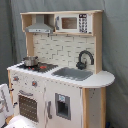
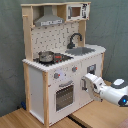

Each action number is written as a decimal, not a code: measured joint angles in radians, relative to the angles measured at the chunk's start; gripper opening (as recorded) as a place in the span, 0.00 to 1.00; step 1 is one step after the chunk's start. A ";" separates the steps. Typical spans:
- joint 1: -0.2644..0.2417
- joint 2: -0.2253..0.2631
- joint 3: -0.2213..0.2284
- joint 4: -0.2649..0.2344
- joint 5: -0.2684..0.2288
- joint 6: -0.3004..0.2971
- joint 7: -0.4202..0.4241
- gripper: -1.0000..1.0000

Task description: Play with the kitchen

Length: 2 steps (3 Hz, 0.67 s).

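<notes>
1. Toy kitchen (image 1: 60, 75) upright, filling both exterior views; standing on wooden floor (image 2: 30, 117) against grey backdrop (image 2: 112, 30), presumably so arm can reach the front.
2. Small pot (image 2: 46, 56) on stovetop at the second exterior view's left of grey sink (image 2: 82, 50); black faucet (image 2: 74, 40) behind sink. Apparently staged as play props, untouched.
3. Hood (image 1: 39, 26) and microwave (image 1: 75, 23) up top, well apart from arm.
4. Gripper (image 2: 88, 81) at front panel, just beside lower cupboard door (image 2: 91, 75), the second exterior view's right of windowed oven door (image 2: 64, 95). Probably lined up for door handle or a knob (image 2: 73, 69).
5. Pincer state: cannot tell; contact with door: cannot tell.
6. White edge at the first exterior view's left, low; likely arm, unclear.
</notes>
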<state>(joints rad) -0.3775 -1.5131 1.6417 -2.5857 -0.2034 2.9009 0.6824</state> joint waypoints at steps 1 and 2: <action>-0.050 -0.002 0.009 0.000 0.000 0.074 0.065 1.00; -0.100 -0.009 0.009 0.006 0.000 0.157 0.118 1.00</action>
<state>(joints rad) -0.4779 -1.5218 1.6505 -2.5799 -0.2029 3.0579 0.8001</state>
